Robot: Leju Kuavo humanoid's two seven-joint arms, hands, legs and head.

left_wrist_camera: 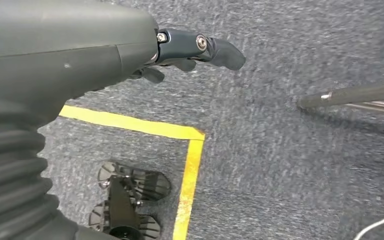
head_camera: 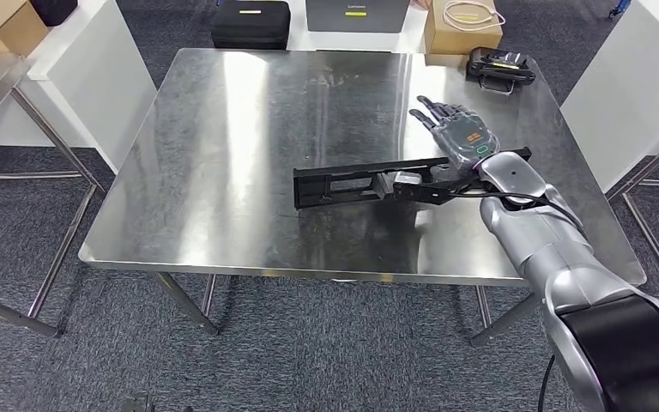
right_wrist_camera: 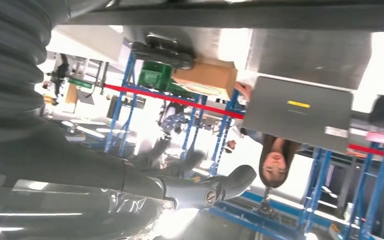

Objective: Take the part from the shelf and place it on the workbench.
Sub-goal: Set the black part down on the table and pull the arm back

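The part (head_camera: 369,182) is a long black frame lying flat on the steel workbench (head_camera: 223,154), right of centre. My right hand (head_camera: 456,130) hovers just behind its right end with the fingers spread and pointing away, gripping nothing; my wrist crosses over that end of the part. In the right wrist view the thumb (right_wrist_camera: 225,186) sticks out free, and a dark bar (right_wrist_camera: 230,17) runs along one edge. My left hand (left_wrist_camera: 190,50) hangs over the carpet and holds nothing.
A black tool case (head_camera: 501,69) sits at the workbench's far right corner. Beyond the far edge are a cardboard box (head_camera: 463,26), a black bag (head_camera: 250,23) and a grey laptop (head_camera: 356,13). White panels flank both sides. A person (right_wrist_camera: 275,160) stands by blue racks.
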